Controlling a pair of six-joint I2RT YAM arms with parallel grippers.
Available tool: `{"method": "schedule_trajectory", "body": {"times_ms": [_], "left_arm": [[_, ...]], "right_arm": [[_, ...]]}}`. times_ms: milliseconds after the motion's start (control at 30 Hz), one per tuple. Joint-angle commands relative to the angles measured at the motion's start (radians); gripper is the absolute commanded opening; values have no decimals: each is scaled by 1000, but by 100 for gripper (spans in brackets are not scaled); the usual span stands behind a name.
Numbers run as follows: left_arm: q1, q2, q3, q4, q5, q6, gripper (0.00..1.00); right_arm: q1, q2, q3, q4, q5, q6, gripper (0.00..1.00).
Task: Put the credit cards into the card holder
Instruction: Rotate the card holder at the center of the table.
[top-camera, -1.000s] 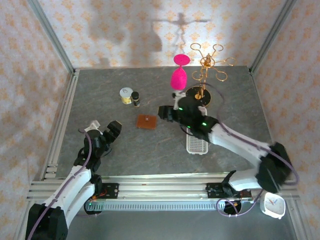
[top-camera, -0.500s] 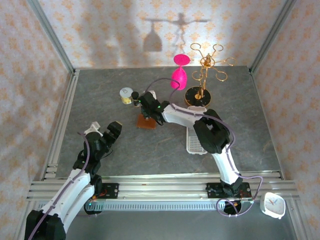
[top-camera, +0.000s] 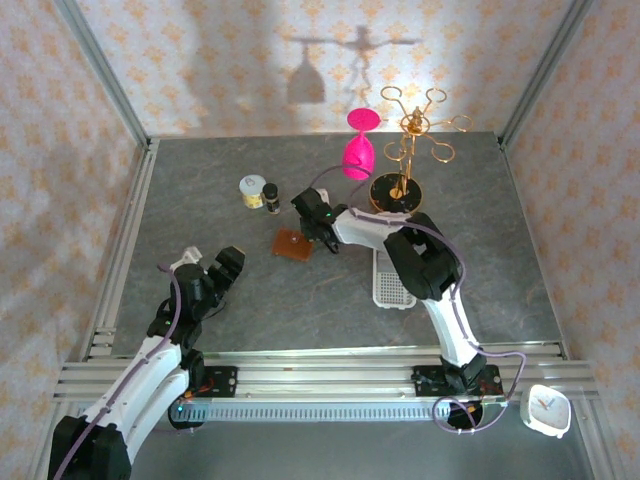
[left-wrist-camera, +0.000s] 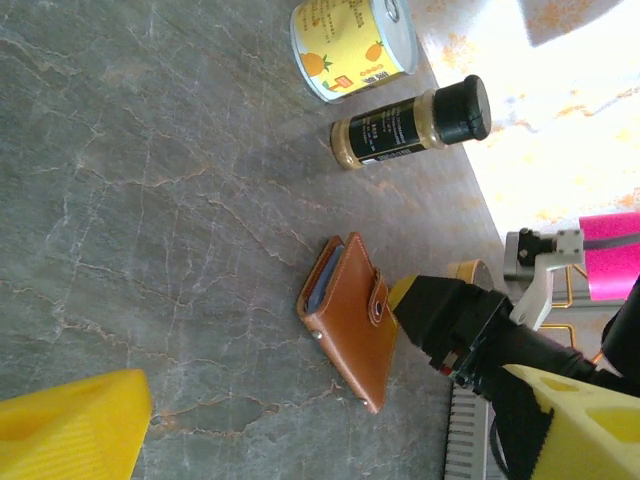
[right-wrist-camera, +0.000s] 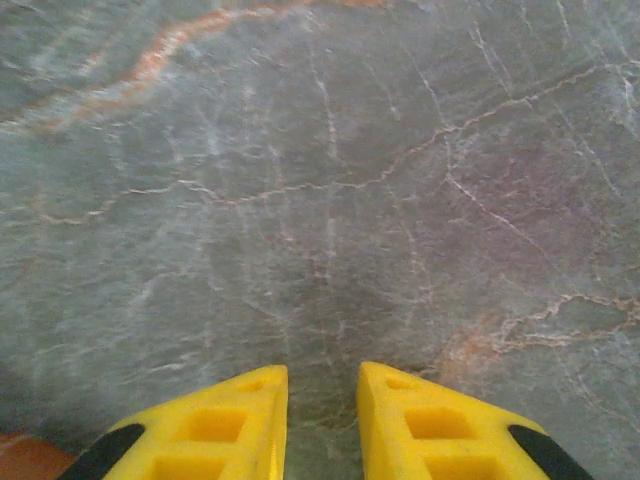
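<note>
**A:** Two grippers, so take them left to right. What is the left gripper doing?

**B:** It hangs over the near left part of the table, well apart from everything. Its yellow fingers are spread wide, and nothing sits between them.

**A:** And further along?

**B:** A yellow-labelled tin stands toward the back, with a dark-capped spice bottle just beside it on its right. Nearer than those, around the table's middle, the card holder lies flat. From the left wrist it looks folded, with its strap across the free edge. A bluish sliver shows inside one side, but I can't tell whether that is a card.

**A:** The right gripper?

**B:** The right gripper is just beside the card holder's right edge, low over the stone. Its fingers stand close together with a narrow slot between them. Bare table shows through the slot, so it grips nothing. A corner of brown leather sits at the lower left of its own camera.

**A:** Anything past that?

**B:** A pink goblet and a gold rack at the back, and a white perforated tray beside the right arm's elbow.
</note>
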Motion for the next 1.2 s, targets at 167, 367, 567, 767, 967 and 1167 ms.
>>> {"method": "schedule_trajectory", "body": {"times_ms": [167,367,567,767,967,1167], "left_arm": [[-12,-1,0,-5,6,-17,89],[-15,4,-17,12,1,-32,86],[-25,59,-1,49,19,8,79],[-34,214,101,46,72,139,79],[-44,391,191,73,132,202,69],[-78,498,227,148,133,185,61]], "right_arm": [[44,-95,-125,3,-27,30,26],[95,-177,-228,51,-47,88,26],[109,-300,-327,119,-44,139,26],[107,-330,-324,164,-47,147,26],[104,-225,-224,168,-102,165,12],[90,-137,-156,170,-118,175,6]]}}
